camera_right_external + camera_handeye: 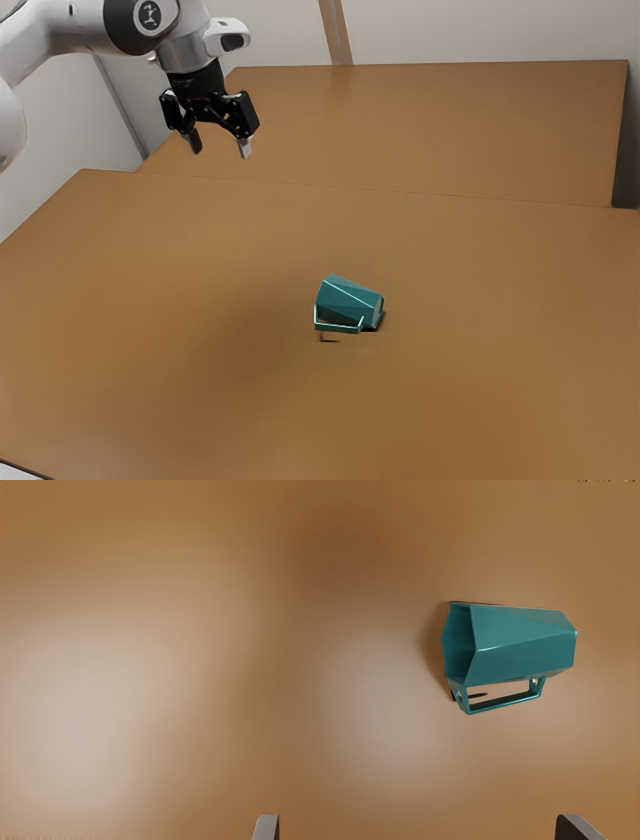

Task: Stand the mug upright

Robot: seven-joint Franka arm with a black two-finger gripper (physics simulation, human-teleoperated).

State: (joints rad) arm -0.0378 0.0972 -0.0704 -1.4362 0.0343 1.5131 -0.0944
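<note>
Mug (348, 303) is lying on its side on the counter (200, 400), lower than the jaws and well apart from them, toward the exterior view's right. The jaws are spread wide and hold nothing; they hang high under the arm (110, 30). The mouth (457, 640) looks to the exterior view's left, and the handle (505, 703) is on the side of the exterior camera. The long axis of the mug runs nearly along the line from one jaw to the other, so for a grip across the body I think the jaws must turn by about a quarter, and also travel over and down. Around the mug there is open room on every side, and the edges are far from it.
</note>
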